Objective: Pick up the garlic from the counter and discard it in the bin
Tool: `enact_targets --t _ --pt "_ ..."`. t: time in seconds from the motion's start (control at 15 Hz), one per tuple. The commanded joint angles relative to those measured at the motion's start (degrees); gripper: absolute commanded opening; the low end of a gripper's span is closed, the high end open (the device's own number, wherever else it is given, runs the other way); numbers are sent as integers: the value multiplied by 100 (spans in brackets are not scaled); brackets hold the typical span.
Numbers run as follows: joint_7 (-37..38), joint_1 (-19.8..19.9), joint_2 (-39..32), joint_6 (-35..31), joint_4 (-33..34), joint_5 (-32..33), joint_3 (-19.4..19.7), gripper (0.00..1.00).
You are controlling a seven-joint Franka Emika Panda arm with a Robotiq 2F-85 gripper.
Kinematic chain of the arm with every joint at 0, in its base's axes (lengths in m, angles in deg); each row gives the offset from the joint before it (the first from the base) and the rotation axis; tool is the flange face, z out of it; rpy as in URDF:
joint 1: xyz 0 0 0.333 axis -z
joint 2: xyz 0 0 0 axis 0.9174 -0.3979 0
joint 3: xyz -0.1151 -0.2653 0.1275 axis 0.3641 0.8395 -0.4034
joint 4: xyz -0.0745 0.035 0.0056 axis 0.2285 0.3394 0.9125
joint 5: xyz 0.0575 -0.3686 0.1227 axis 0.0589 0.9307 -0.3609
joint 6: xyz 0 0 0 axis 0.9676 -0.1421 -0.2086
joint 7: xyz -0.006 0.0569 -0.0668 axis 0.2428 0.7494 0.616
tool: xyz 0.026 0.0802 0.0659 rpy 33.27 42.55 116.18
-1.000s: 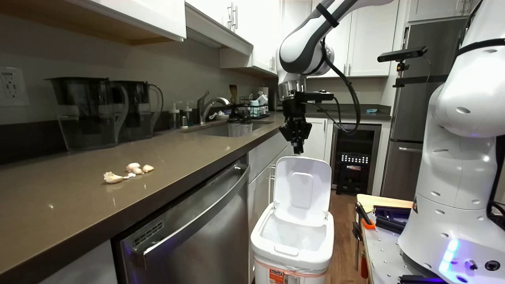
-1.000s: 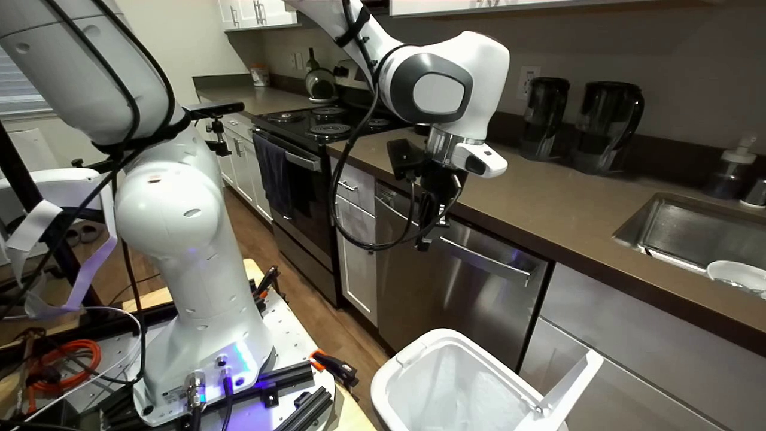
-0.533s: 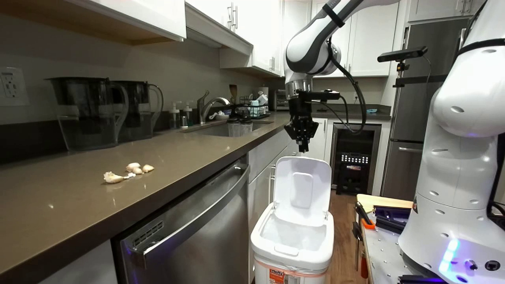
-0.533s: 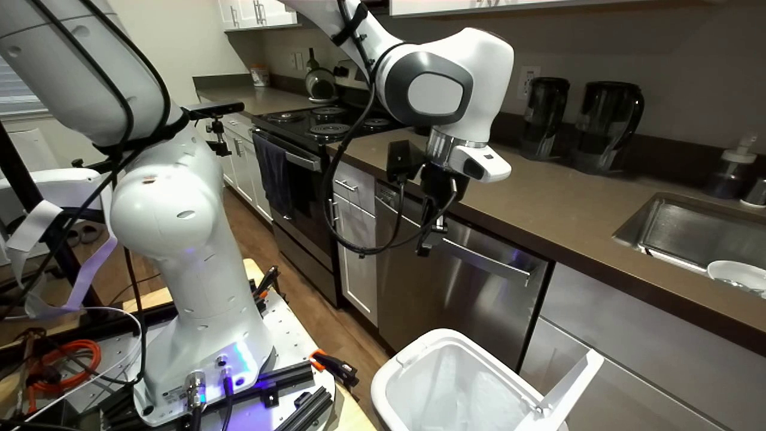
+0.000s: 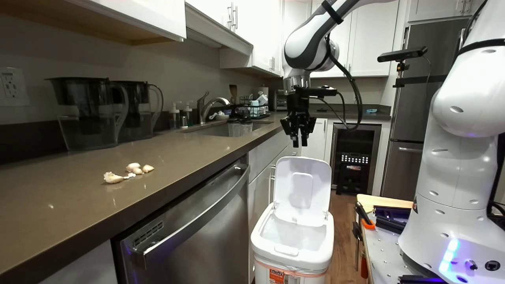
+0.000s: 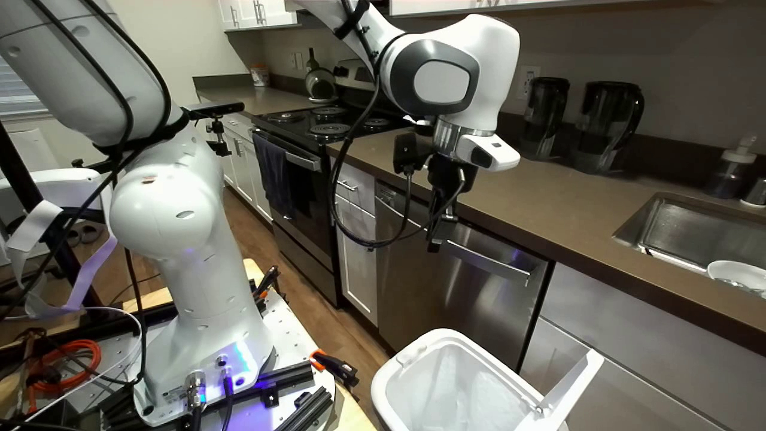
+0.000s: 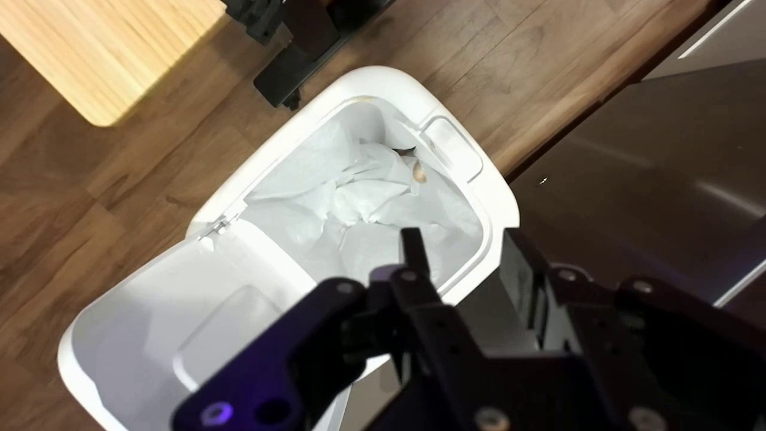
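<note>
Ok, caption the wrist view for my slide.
Looking down past the open gripper into the bin, its lid open, a small tan piece inside.

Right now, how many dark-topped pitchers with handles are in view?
2. Both stand on the counter: one pitcher nearer the wall outlet, the other pitcher nearer the sink. Both exterior views show two; any fully hidden one can't be ruled out.

Arm [image 5: 307, 51] bent, claw [image 5: 300, 143] downward, fingers [image 7: 516, 269] parted
</note>
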Motion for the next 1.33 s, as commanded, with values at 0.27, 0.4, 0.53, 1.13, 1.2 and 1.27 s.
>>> enact_targets --t 0.27,0.4,0.53,1.13,1.2,1.27 --pt "-145 -410 -219 106 560 -6 -331 95" --pt "-149 -542 -394 52 880 69 -457 100" --pt "-294 -692 -718 59 1361 13 -527 100" --pt "-1543 -1356 -2734 397 4025 -24 -940 100" --pt "-1725 -1417 -2926 468 4278 -43 -1012 100" --pt "-1904 -1472 -3088 557 4500 -68 -1092 100"
